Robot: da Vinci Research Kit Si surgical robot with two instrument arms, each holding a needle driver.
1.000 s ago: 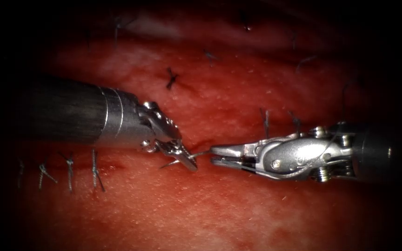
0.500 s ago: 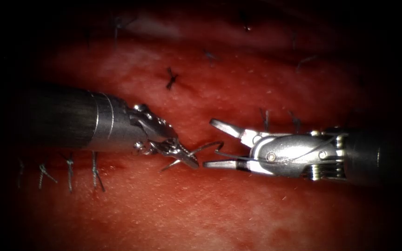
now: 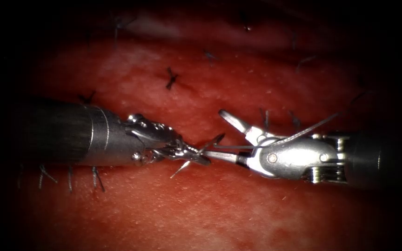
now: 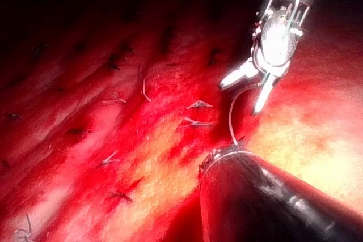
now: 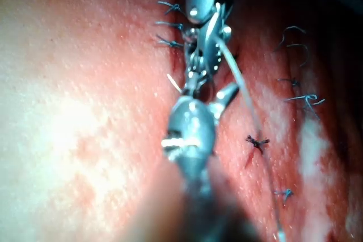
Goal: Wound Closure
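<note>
We log the left gripper (image 3: 196, 156) closed on the needle (image 3: 200, 154) near mid-curve, its tip (image 3: 219, 137) pointing down toward the near side, tail far. The needle lies clear of the tissue (image 3: 219, 209), over the cut (image 3: 196, 139). The right gripper (image 3: 219, 135) stands open, empty, just right of the needle, its long axis crossing the curve. Thread (image 3: 312, 128) trails away rightward.
</note>
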